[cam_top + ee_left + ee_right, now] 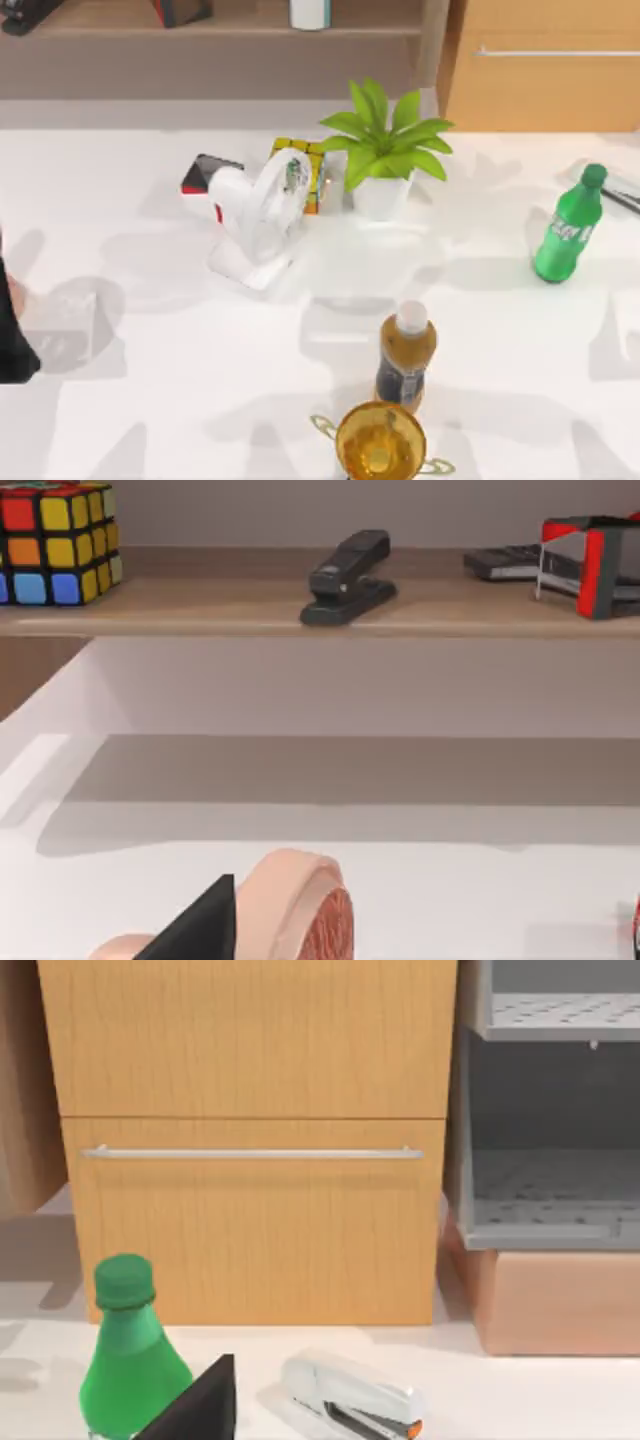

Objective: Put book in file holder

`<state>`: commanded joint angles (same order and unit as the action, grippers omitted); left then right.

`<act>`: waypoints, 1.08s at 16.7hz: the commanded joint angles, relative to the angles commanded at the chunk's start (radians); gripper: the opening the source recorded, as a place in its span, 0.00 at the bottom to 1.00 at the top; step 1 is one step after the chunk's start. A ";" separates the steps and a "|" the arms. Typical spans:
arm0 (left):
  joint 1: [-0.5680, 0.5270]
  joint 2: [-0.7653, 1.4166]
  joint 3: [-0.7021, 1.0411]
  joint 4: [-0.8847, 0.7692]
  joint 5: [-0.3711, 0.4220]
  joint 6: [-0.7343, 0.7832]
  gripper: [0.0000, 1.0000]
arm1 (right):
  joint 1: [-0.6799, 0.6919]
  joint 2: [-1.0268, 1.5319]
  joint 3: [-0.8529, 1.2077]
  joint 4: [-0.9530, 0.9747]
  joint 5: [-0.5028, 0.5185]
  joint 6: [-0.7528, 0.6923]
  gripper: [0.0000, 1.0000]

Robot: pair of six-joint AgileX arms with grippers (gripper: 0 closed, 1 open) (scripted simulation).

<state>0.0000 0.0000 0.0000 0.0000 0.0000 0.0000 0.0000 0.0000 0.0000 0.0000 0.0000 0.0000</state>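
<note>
A: Where's the book? Anything grasped?

B: Can't tell either. Left gripper (205,922) hangs by the bench's left edge, right gripper (200,1402) near the green bottle (568,228). Locate the book first; probably skirt the amber bottle (405,352) towards the apparent white file holder (258,222).

No text can be read anywhere. The green bottle (567,232) at the table's right carries a white logo mark, too blurred to make out. The amber bottle (405,358) near the front has a dark label with illegible print. The white jug (268,205) bears a small greenish label, also unreadable.
</note>
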 joint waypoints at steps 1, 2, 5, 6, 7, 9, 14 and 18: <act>0.000 0.000 0.000 0.000 0.000 0.000 1.00 | 0.000 0.000 0.000 0.000 0.000 0.000 1.00; 0.000 0.000 0.000 0.000 0.000 0.000 1.00 | 0.000 0.000 0.000 0.000 0.000 0.000 1.00; 0.000 0.000 0.000 0.000 0.000 0.000 1.00 | 0.044 0.062 0.055 0.027 0.041 0.017 1.00; 0.000 0.000 0.000 0.000 0.000 0.000 1.00 | 0.073 0.103 0.090 0.044 0.066 0.027 1.00; 0.000 0.000 0.000 0.000 0.000 0.000 1.00 | 0.107 0.155 0.131 0.063 0.096 0.040 1.00; 0.000 0.000 0.000 0.000 0.000 0.000 1.00 | 0.183 0.291 0.228 0.110 0.166 0.068 1.00; 0.000 0.000 0.000 0.000 0.000 0.000 1.00 | 0.387 0.802 0.560 0.245 0.364 0.126 1.00; 0.000 0.000 0.000 0.000 0.000 0.000 1.00 | 0.540 1.302 0.906 0.357 0.510 0.133 1.00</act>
<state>0.0000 0.0000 0.0000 0.0000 0.0000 0.0000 0.5396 1.3016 0.9056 0.3569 0.5102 0.1325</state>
